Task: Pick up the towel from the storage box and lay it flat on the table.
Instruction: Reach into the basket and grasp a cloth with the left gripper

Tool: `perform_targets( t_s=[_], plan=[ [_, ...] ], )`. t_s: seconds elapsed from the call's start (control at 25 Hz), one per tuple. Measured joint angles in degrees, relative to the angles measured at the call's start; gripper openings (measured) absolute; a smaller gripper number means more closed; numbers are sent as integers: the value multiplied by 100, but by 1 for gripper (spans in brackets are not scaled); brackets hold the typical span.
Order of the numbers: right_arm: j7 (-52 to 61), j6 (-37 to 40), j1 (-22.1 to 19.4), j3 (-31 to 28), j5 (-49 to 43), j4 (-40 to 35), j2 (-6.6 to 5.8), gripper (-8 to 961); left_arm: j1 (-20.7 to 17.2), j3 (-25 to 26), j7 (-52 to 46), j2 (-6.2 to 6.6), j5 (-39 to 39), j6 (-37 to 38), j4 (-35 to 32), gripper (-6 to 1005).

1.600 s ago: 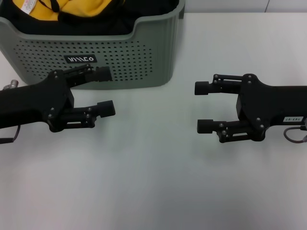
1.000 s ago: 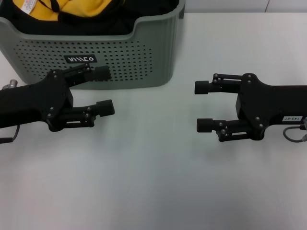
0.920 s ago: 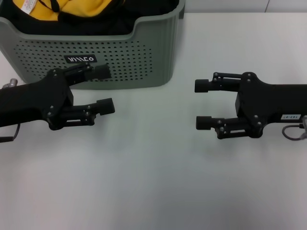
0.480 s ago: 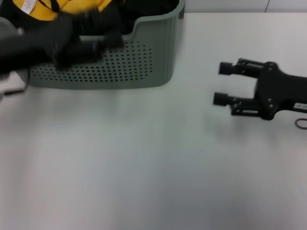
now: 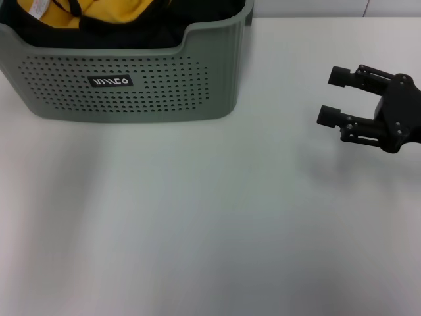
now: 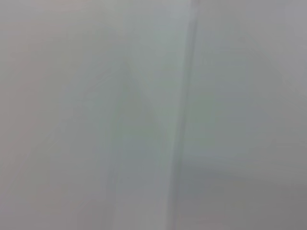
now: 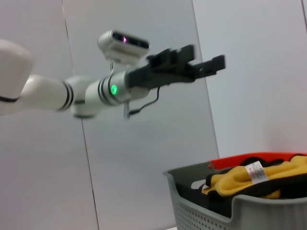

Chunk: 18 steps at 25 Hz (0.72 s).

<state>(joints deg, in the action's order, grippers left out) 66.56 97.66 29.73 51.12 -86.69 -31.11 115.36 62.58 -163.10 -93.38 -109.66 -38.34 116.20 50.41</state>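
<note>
Right gripper (image 5: 335,97) held low over table (image 5: 210,217), fingers apart, nothing gripped.
Left gripper (image 7: 204,64) raised high above storage box (image 5: 131,85), fingers apart; towel (image 5: 112,12) seen bunched inside box, well apart from both.

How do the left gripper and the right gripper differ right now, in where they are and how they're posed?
The left gripper is high in the air, out of the head view and seen only from the right wrist; the right gripper is low over the table, to the right of the storage box. The right gripper's fingers are spread open; the left's are too. Both are black and hold nothing.
</note>
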Motion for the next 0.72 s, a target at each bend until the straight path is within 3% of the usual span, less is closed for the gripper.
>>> perform_targets(
  t_s=[0.12,0.16,0.2,0.36,0.56,0.72],
  plan=[
    [0,9,10,6,1,0,20,766,502,-4,-450,-31,629,-217,1007,763],
    [4,20,-4,2,2,0,21,766,830,-10,-578,36,1406,-476,1203,761],
    [9,41,-14,0,2,0,21,766,830,-10,-578,36,1406,-476,1203,759],
    [24,74,-15,7,3,3,20,766,1407,-16,-701,147,3494,-1251,1253,753],
    [35,70,16,-1,3,14,26,766,2091,-17,-975,122,5679,-2126,1262,745],
    [31,77,16,-8,50,24,25,767,2427,-19,-1249,97,6609,-2244,1273,738]
  ],
)
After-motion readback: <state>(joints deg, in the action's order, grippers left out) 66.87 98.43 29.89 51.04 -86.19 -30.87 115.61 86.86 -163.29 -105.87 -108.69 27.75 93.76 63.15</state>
